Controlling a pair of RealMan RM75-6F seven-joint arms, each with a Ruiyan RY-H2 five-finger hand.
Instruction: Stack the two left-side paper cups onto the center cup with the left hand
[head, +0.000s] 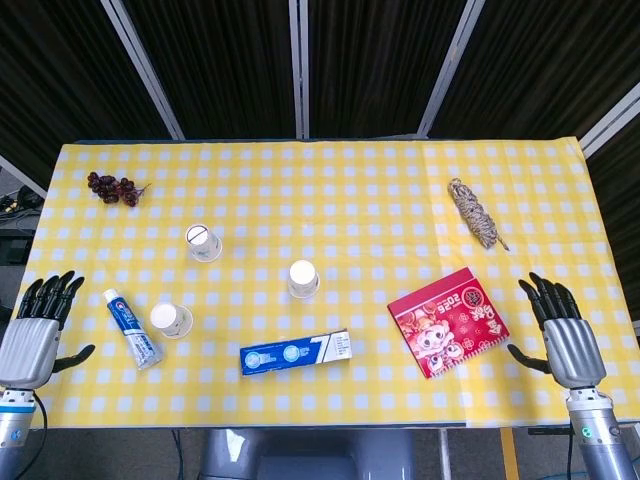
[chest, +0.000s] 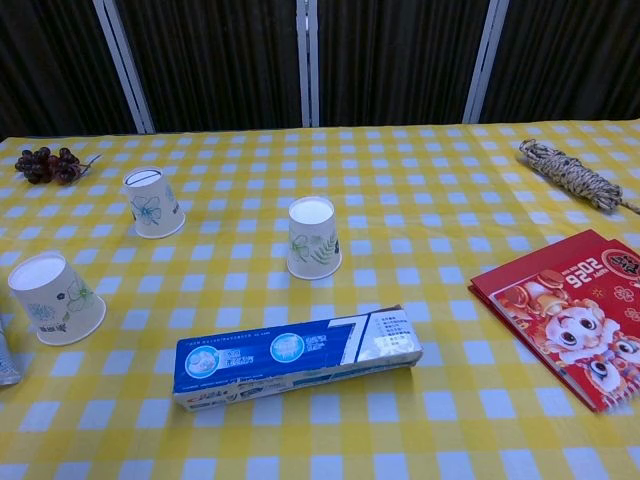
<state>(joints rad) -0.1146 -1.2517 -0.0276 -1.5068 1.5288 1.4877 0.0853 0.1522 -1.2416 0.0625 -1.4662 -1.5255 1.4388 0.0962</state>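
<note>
Head view, left to right: left hand (head: 38, 330) open, empty, at the table's near-left edge; near cup (head: 171, 320) lies just to its right past the toothpaste tube (head: 132, 328), far cup (head: 203, 242) farther back. Centre cup (head: 304, 278) stands further right, all three upside down. Right hand (head: 562, 330) open, empty, well apart; left is nearer.

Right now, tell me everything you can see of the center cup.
The center cup is a white paper cup with a green leaf print on its side. It stands upside down, wide rim on the yellow checked tablecloth, flat base up. It sits alone near the table's middle, just behind the blue toothpaste box, touching neither it nor any hand.
</note>
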